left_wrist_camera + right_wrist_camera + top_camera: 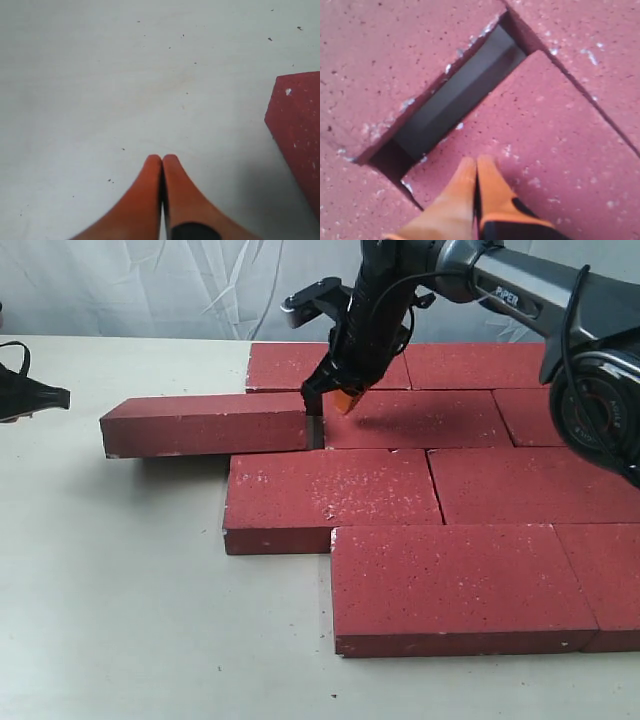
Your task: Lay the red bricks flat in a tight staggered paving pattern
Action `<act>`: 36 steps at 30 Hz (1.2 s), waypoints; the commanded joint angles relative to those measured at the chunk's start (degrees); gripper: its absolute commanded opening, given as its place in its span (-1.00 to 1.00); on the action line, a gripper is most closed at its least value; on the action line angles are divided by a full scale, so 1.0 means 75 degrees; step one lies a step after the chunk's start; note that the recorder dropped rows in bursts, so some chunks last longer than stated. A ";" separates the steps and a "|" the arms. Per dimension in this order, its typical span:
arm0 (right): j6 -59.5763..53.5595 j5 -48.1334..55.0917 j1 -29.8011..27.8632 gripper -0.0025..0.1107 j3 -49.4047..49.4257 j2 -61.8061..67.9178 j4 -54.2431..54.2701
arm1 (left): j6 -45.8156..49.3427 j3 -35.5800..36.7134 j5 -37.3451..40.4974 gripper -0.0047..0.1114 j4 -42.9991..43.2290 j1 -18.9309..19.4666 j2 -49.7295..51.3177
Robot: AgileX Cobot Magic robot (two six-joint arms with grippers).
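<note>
Several dark red bricks lie flat in staggered rows in the exterior view. The leftmost brick (205, 423) sticks out from the middle row, with a shadow under its front edge. A narrow gap (317, 430) separates it from its neighbour brick (415, 418). My right gripper (332, 400) hovers shut and empty over the brick just right of that gap. In the right wrist view the gripper (477, 161) is above a brick (545, 150), beside the dark gap (455, 97). My left gripper (162, 159) is shut and empty over bare table, with a brick corner (300, 130) beside it.
The pale table (110, 590) extends left of and in front of the bricks. The left arm's black gripper (25, 392) shows at the far left edge. A white cloth backdrop (150, 285) hangs behind. The front bricks (455, 585) lie near the table's front.
</note>
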 commanded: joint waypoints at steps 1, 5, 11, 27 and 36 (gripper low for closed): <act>-0.0085 -0.0140 0.0160 -0.97 0.0011 0.0153 0.0124 | -0.0016 0.0029 -0.0127 -0.92 -0.0031 0.0025 0.0238; -0.0388 -0.0425 0.0326 -0.97 0.0011 0.0201 0.0772 | -0.0016 0.0029 -0.0191 -0.92 -0.0031 0.0025 0.0283; -0.0603 -0.0912 0.0683 -0.97 0.0011 0.0201 0.0986 | -0.0016 0.0029 -0.0242 -0.92 -0.0114 0.0025 0.0283; -0.0700 -0.2246 0.1024 -0.97 -0.0040 0.0292 0.0867 | -0.0016 0.0029 -0.0631 -0.92 0.0095 0.0128 0.0283; -0.0567 -0.1851 0.0995 -0.97 -0.0088 0.0192 -0.0427 | -0.0033 0.0013 -0.1180 -0.92 -0.0434 0.0856 0.1021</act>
